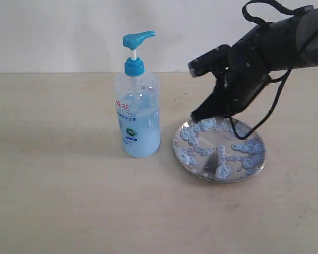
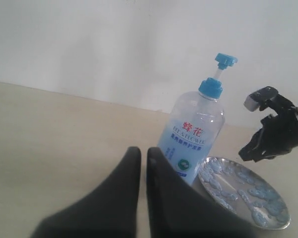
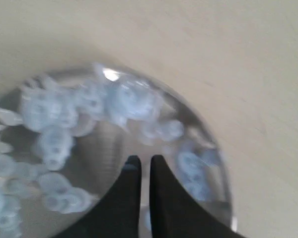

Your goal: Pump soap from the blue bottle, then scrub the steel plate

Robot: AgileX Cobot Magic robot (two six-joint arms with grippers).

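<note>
The blue bottle [image 1: 139, 106] stands upright on the table, its blue pump head raised, pale blue liquid in its lower part. Just right of it lies the steel plate [image 1: 257, 165], decorated with a pale blue floral pattern. My right gripper [image 1: 195, 117] is shut and empty, its tips low over the plate's far left rim; in the right wrist view the right gripper [image 3: 142, 159] points at the floral pattern on the plate [image 3: 109, 139]. My left gripper [image 2: 142, 151] is shut and empty, away from the bottle [image 2: 195, 134] and plate [image 2: 283, 224]; it is outside the exterior view.
A pale wooden table [image 1: 53, 180] carries everything, with a white wall [image 1: 58, 32] behind. The right arm's black body and cables [image 1: 270, 47] hang above the plate's far side.
</note>
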